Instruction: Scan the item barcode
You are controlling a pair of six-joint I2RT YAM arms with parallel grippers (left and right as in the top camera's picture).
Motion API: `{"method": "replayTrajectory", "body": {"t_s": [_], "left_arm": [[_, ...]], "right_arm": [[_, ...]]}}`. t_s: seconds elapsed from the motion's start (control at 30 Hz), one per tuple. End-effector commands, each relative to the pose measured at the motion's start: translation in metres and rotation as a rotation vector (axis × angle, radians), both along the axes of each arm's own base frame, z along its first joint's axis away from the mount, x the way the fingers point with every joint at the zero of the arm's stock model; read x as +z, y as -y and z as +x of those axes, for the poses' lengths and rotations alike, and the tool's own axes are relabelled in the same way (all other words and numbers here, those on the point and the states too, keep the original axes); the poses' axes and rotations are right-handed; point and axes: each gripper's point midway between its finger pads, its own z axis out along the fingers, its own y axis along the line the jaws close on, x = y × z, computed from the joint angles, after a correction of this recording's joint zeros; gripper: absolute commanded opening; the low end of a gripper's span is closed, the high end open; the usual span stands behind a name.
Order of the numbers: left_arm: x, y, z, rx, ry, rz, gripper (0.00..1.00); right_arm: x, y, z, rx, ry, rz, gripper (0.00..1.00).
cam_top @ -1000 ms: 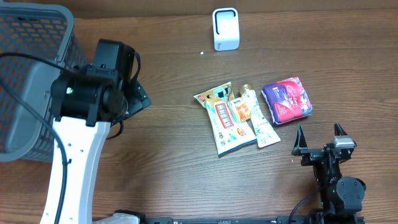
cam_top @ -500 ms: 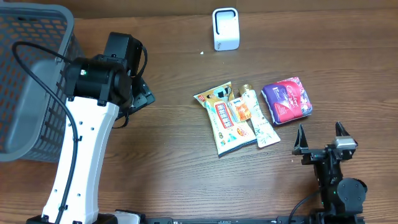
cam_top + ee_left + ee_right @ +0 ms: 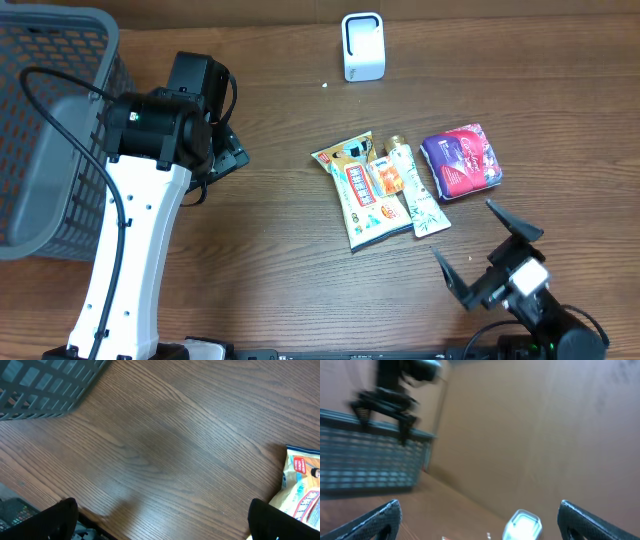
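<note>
From above, my right claw [image 3: 461, 226] is what has changed. Half a second ago it sat square at the table's near edge; now it has swung sideways, its two fingers spread wide with nothing between them. My left claw [image 3: 228, 155] hangs where it was half a second ago, beside the basket [image 3: 50, 130], well apart from the goods. The snack packet [image 3: 355, 195], the tube [image 3: 410, 185] overlapping its right side and the purple pack [image 3: 462, 160] just beside them all lie untouched mid-table. The white scanner [image 3: 361, 47] stands at the far edge. Nothing has been picked yet, so I judge the scanning has not begun, and the right arm's swing looks like the start of a reach toward the pile.

From my left wrist, my left claw [image 3: 165, 525] stands wide open and empty over bare wood. A corner of the basket [image 3: 45, 385] shows top left and the snack packet's [image 3: 302, 490] edge shows at far right.

From my right wrist, the picture is smeared by motion. My right claw [image 3: 482, 520] is open and empty, its camera pointing across the table. I can make out the scanner [image 3: 522, 525] low in the middle and the basket [image 3: 370, 465] with my left arm [image 3: 395, 390] above it. The goods are out of this view.
</note>
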Motion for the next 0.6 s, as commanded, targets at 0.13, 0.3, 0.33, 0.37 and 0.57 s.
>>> {"method": "replayTrajectory", "body": {"t_s": [0.13, 0.3, 0.33, 0.37, 0.57], "left_arm": [[0.006, -0.004, 0.003, 0.017, 0.026, 0.015, 1.0], [0.006, -0.004, 0.003, 0.017, 0.026, 0.015, 1.0], [0.006, -0.004, 0.003, 0.017, 0.026, 0.015, 1.0], [0.006, -0.004, 0.003, 0.017, 0.026, 0.015, 1.0], [0.006, -0.004, 0.003, 0.017, 0.026, 0.015, 1.0]], "right_arm": [[0.058, 0.004, -0.031, 0.014, 0.167, 0.066, 1.0], [0.097, 0.019, -0.02, -0.132, 0.079, 0.055, 1.0], [0.102, 0.021, -0.015, -0.156, 0.031, 0.032, 1.0], [0.105, 0.022, -0.01, -0.173, -0.023, 0.022, 1.0], [0.103, 0.027, 0.028, -0.214, -0.404, -0.029, 1.0]]}}
